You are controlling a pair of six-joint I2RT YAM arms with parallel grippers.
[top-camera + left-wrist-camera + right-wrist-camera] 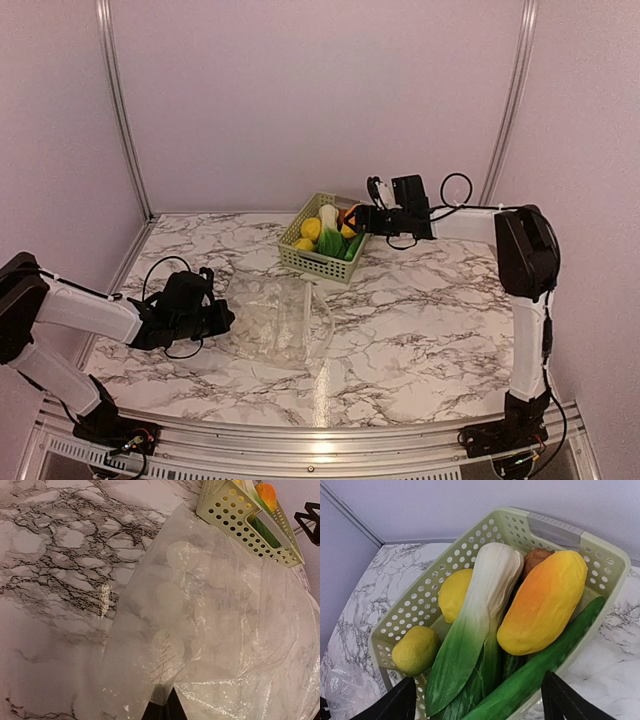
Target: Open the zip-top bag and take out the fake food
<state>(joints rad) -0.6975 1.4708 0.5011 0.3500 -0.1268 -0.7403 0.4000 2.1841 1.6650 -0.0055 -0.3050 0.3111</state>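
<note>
The clear zip-top bag lies crumpled and flat on the marble table, with no food showing inside it; it fills the left wrist view. My left gripper is shut on the bag's left edge. The fake food lies in the pale green basket: two yellow lemons, a white-green leafy vegetable, an orange-yellow mango, a long green pod and a small brown piece. My right gripper is open and empty just above the basket's right end.
The basket stands at the back middle of the table, its near corner beside the bag's far edge. Pale walls with metal rails close the back and sides. Bare marble table lies to the right of the bag.
</note>
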